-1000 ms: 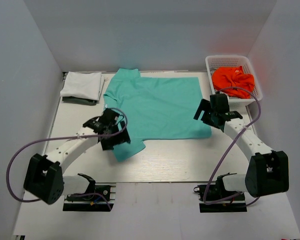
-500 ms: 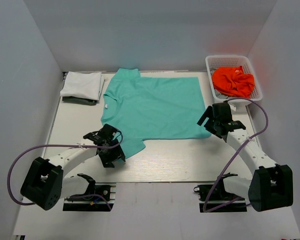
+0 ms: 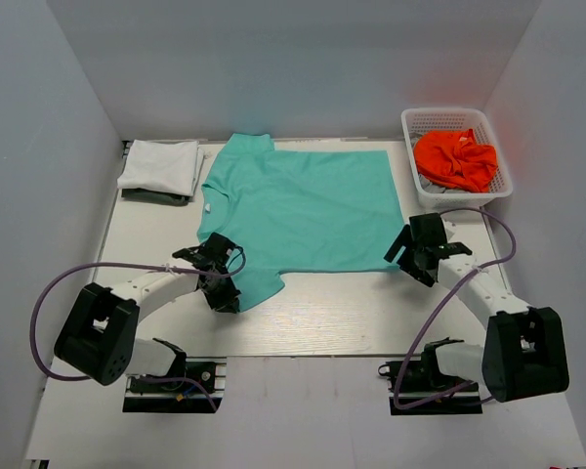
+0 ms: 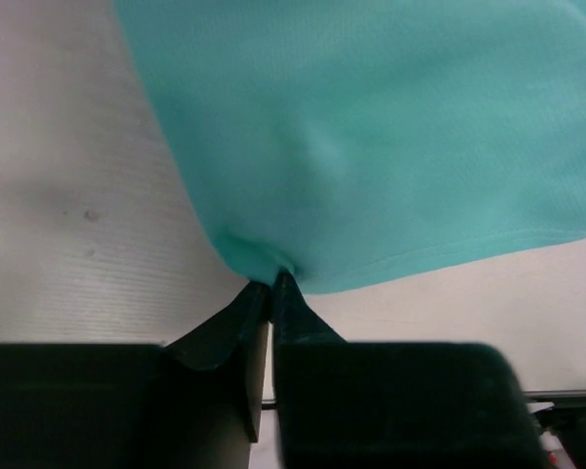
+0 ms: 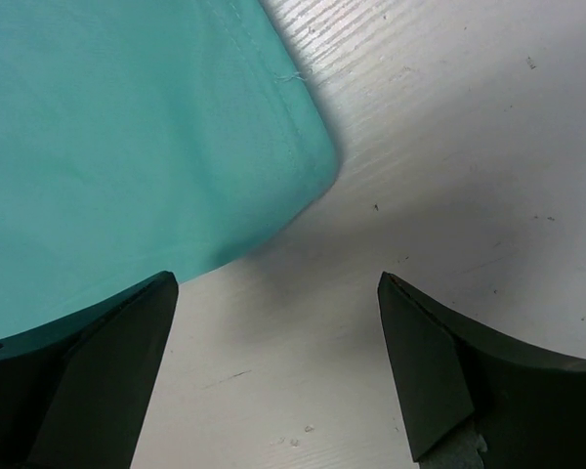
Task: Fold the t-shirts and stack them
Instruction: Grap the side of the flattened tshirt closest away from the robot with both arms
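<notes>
Table: pale wood-grain table (image 3: 322,322) inside grey-walled booth, arm bases at the near edge.
Teal t-shirt: teal t-shirt (image 3: 303,210) lies spread flat across the middle of the table, collar toward the left, bottom hem toward the right, near sleeve pointing at the left arm.
Other shirts: white t-shirt (image 3: 161,164) lies folded on a dark t-shirt (image 3: 154,196) at the far left; orange t-shirt (image 3: 456,158) sits crumpled in the white mesh basket (image 3: 449,117) at the far right.
Left gripper: left gripper (image 4: 271,285) has its jaws pinched together on the rim of the near sleeve, the cloth puckering at the bite.
Right gripper: right gripper (image 5: 276,283) hangs low over the table with jaws spread wide and nothing between them; the near hem corner lies just ahead of them.
Feel, judged: thin knit, light and limp, so it probably drapes and sags from any hold and folds without resistance; not fragile, but likely to wrinkle or drag on the table.
Where to hold, judged: stitched edges give the firmest bite, so the sleeve rim on one side and the near hem corner on the other; a pinch in the open middle would only bunch it.
Risk, judged: a shallow bite on one layer may slip free under tension.
</notes>
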`<state>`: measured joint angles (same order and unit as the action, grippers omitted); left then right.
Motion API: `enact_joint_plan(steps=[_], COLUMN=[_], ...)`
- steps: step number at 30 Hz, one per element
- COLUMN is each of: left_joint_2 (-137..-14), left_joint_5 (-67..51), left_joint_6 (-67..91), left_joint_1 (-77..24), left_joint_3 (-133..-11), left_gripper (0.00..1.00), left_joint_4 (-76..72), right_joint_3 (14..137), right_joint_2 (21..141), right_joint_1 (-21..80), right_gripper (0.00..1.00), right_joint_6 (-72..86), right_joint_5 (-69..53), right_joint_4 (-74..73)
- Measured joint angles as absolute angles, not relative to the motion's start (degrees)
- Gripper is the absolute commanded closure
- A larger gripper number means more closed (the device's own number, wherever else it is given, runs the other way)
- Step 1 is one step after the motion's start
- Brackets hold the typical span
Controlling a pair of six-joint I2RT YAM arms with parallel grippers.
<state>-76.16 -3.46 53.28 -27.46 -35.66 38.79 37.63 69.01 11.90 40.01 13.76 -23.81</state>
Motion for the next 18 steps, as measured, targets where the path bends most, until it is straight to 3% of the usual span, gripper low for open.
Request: enact_joint_plan(steps=[1, 3, 4, 6, 18], left_joint_2=[-76.64, -77.82, -78.26, -78.63, -73.56], left_joint_5=[-3.42, -3.33, -3.18, -2.96, -3.2], left_joint_6=[53.3, 53.04, 52.88, 52.8, 52.25], left_joint_1=[-27.44, -27.44, -27.44, -27.55, -27.62], left_joint_3=[-35.97, -36.88, -37.28, -37.6, -33.69], left_gripper=[1.0, 1.0, 1.0, 1.0, 1.0], left_joint_4=[38.79, 38.61, 38.57, 38.48, 35.92], right_joint_3=[37.6, 37.6, 37.6, 37.6, 39.51], right_joint_2=[69.65, 71.22, 72.01, 73.71, 80.53], right_joint_1=[11.84, 11.57, 11.44, 11.14, 8.97], right_gripper=[0.13, 0.16, 0.27, 0.34, 0.34], right_joint_6=[40.23, 40.6, 40.8, 41.28, 43.31], right_joint_5=[13.76, 14.06, 14.33, 15.09, 14.61], right_joint_4=[-23.81, -23.51, -23.31, -22.74, -18.94])
